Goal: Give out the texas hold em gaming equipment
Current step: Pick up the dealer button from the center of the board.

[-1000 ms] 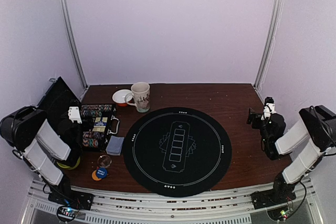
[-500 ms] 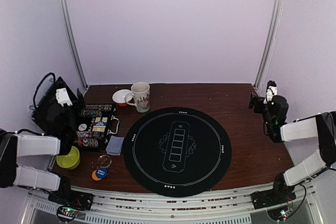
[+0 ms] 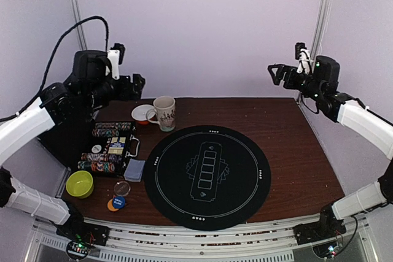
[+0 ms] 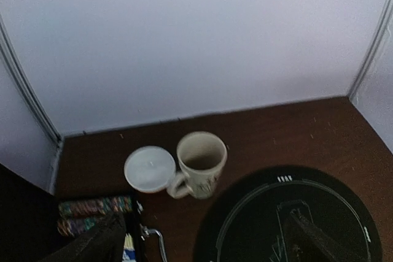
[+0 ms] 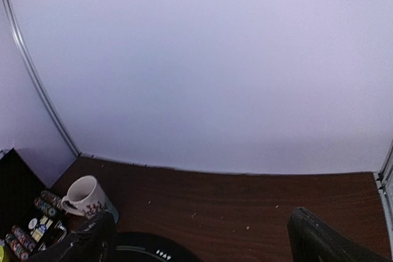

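Both arms just unfolded. A second ago they sat tucked low at the desk's sides. Now the left arm (image 3: 31,124) and right arm (image 3: 365,121) are up high, wrists near the back wall, well above everything.

Desk (image 3: 288,151): layout same as a second ago, nothing shifted. Mat (image 3: 209,179) shows only its printed outlines, with no equipment on it yet. Case (image 3: 80,133) is lying open at the left, just beside the mat.

Left claw (image 3: 134,84): wide, nothing between the fingers. It hangs over the far-left corner, above the case and the mug (image 3: 164,113).
Right claw (image 3: 275,72): wide, empty. It's over the far right, well apart from all the gear.

Where the equipment is:
- Cards (image 3: 134,169): one grey-blue stack on the desk, between case and mat.
- Chips (image 3: 112,129): in rows inside the case.
- Discs (image 3: 116,200): clear, blue and orange, near the front-left edge beside the green bowl (image 3: 80,183).

My read: the only change is the arms' pose, so this is a ready position and distribution hasn't begun. All the gear is on the left, so I expect the left arm to make the first pick. The right can likely only take what gets brought toward the mat.
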`<state>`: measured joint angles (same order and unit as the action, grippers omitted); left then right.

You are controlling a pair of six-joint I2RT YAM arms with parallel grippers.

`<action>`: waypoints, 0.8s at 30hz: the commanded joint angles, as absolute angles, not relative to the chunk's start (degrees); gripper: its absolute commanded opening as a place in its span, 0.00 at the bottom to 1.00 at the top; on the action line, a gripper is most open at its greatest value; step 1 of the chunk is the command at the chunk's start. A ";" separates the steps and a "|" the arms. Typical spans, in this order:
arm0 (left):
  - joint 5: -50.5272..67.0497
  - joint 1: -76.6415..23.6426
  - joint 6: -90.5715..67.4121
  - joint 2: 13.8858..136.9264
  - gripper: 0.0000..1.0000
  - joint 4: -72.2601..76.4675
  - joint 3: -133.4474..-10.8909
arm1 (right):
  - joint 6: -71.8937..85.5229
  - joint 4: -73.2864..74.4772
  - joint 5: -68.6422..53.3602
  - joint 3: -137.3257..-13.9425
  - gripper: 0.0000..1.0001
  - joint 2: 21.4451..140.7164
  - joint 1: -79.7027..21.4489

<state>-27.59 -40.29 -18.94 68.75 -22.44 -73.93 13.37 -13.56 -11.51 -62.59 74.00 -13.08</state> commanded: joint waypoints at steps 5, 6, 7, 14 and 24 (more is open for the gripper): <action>-8.95 -49.97 -46.40 72.20 0.87 -70.96 -77.63 | 5.77 13.57 -14.29 -70.67 1.00 75.31 -24.71; -6.94 -50.74 -47.38 71.59 0.86 -72.34 -75.68 | 6.13 13.63 -14.51 -70.32 1.00 75.12 -25.09; -5.00 -51.01 -48.31 71.25 0.86 -73.76 -73.58 | 6.49 13.35 -14.76 -69.81 1.00 74.92 -25.57; -4.21 -51.60 -49.40 71.48 0.89 -76.56 -62.63 | 7.10 11.69 -14.26 -67.11 1.00 75.18 -27.21; -5.98 -43.58 -50.34 69.82 0.97 -63.07 -47.52 | 7.36 10.80 -14.68 -64.83 1.00 77.05 -28.29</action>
<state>-4.73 -48.10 -49.01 71.70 -70.32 -51.37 7.68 11.05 -14.39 -65.54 76.44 -27.66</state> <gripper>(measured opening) 0.969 0.999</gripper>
